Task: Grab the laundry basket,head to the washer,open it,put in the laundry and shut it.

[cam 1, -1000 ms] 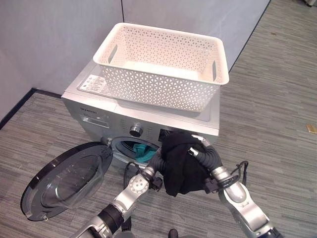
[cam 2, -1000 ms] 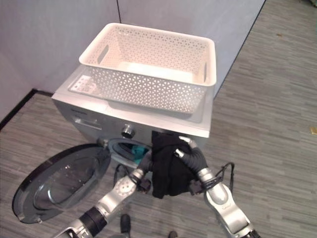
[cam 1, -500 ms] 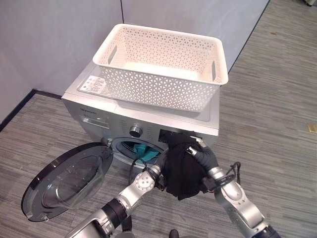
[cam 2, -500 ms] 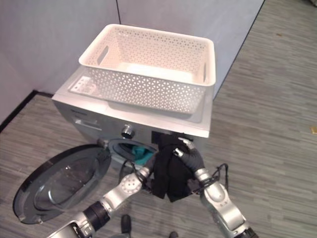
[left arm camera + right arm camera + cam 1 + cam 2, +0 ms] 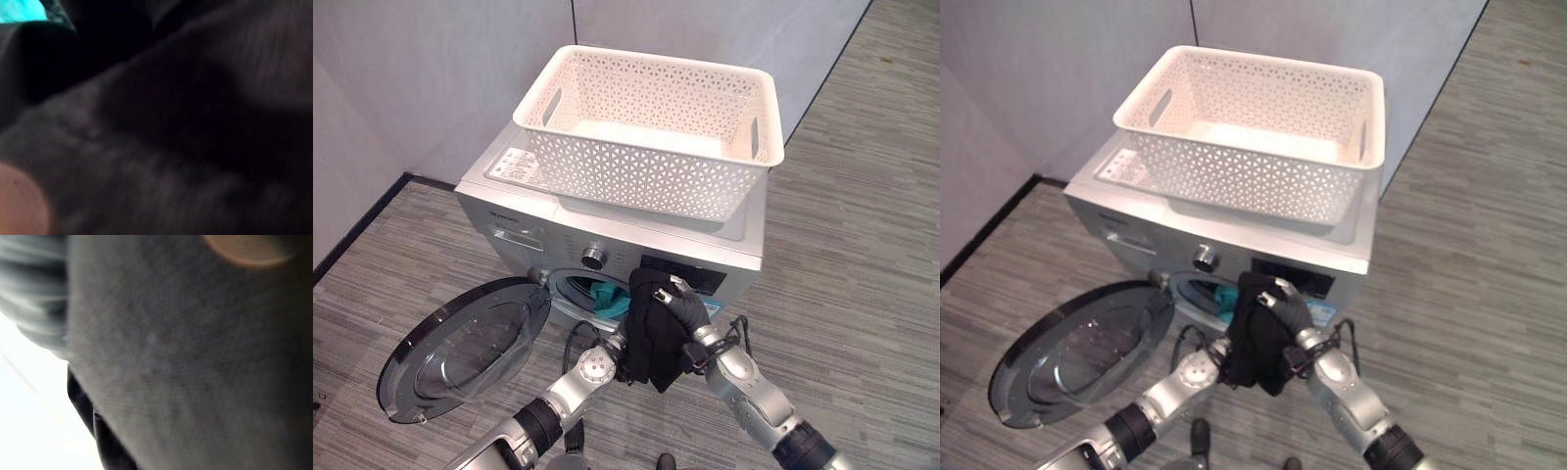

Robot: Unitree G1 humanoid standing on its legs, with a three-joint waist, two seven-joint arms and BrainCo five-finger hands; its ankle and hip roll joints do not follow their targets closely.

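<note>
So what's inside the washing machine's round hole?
A teal cloth lies just inside the washer's open drum. The black garment that the right hand holds up in front covers the rest of the opening, so anything else inside is hidden.

Both hands have carried the black garment (image 5: 655, 328) left and slightly down. A second ago it hung clear in front of the washer (image 5: 744, 257). Now it sits at the mouth of the drum opening (image 5: 590, 291), just beside the teal cloth (image 5: 609, 298). The right hand (image 5: 686, 307) and left hand (image 5: 619, 345) have closed in behind it.
</note>
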